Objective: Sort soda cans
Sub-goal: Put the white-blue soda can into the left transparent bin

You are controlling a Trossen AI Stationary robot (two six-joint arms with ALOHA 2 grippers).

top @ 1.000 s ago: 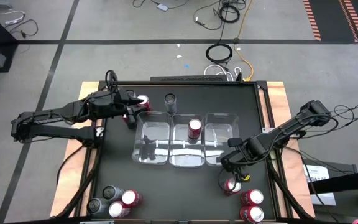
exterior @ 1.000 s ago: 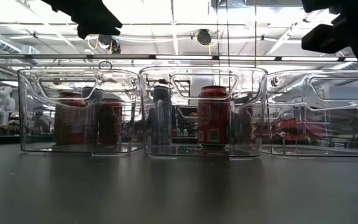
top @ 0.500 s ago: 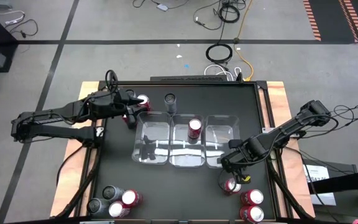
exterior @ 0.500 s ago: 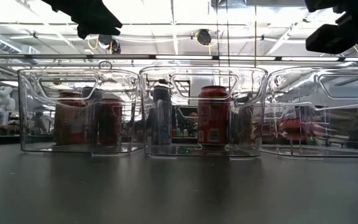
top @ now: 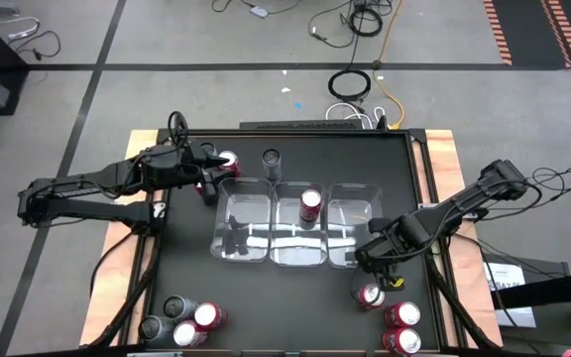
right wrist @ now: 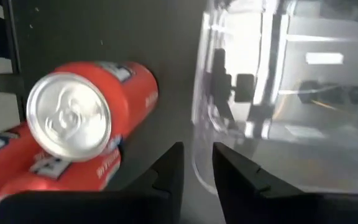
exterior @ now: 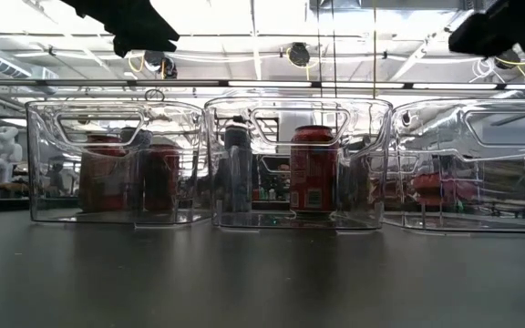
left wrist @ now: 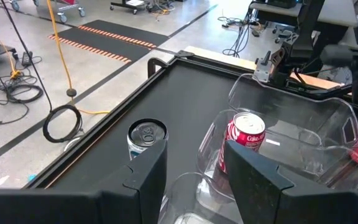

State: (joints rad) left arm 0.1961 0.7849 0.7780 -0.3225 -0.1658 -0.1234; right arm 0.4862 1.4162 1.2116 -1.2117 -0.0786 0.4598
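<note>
Crowding right claw (top: 372,281): clear tray (top: 351,230), red cans (top: 371,296).

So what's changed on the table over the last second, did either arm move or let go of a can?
The right gripper has drawn up and slightly toward the clear trays, away from the red can standing at the near right. Its fingers have parted a little and hold nothing. The left gripper hasn't moved, beside the red can at the far left. The cans kept their places, but the right-hand tray shifted slightly toward the near side.

three clear trays (top: 296,236) on black table (top: 285,307)
</note>
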